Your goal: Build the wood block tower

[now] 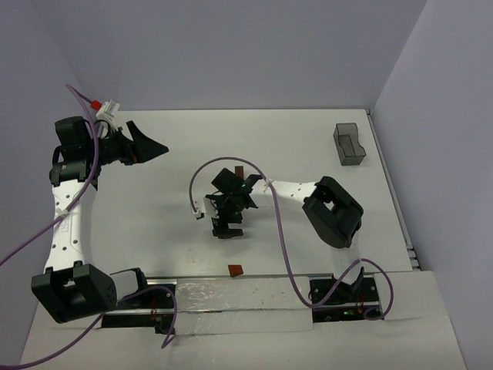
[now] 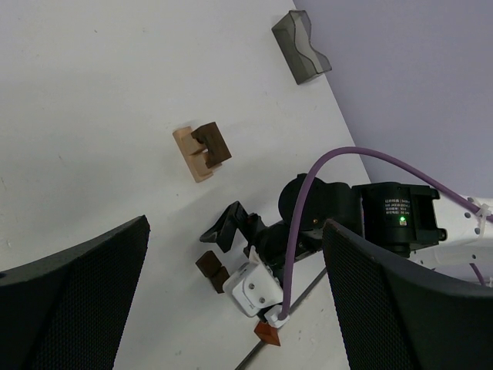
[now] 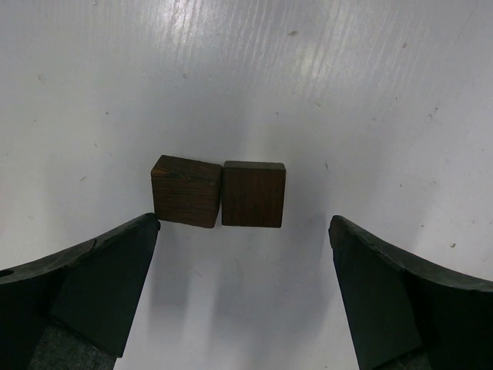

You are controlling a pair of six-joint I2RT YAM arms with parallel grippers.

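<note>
Right gripper [image 3: 245,231], spread wide and empty, hangs over two dark brown wooden cubes [image 3: 219,193] lying side by side on the white bench [image 3: 347,69], left gripper [image 2: 236,223] likewise spread, so the wood block tower [image 2: 202,152] seems barely begun, just a low tan-and-brown cluster nearby.

A: The arms [image 1: 65,223]?
B: Mostly white links [image 1: 293,187], black joints [image 1: 73,289], purple cable [image 1: 280,247] looping behind the left hand [image 1: 150,142] and right hand [image 3: 245,223].
A: Markings?
B: Green light [image 2: 400,220] glowing just behind the right hand.
</note>
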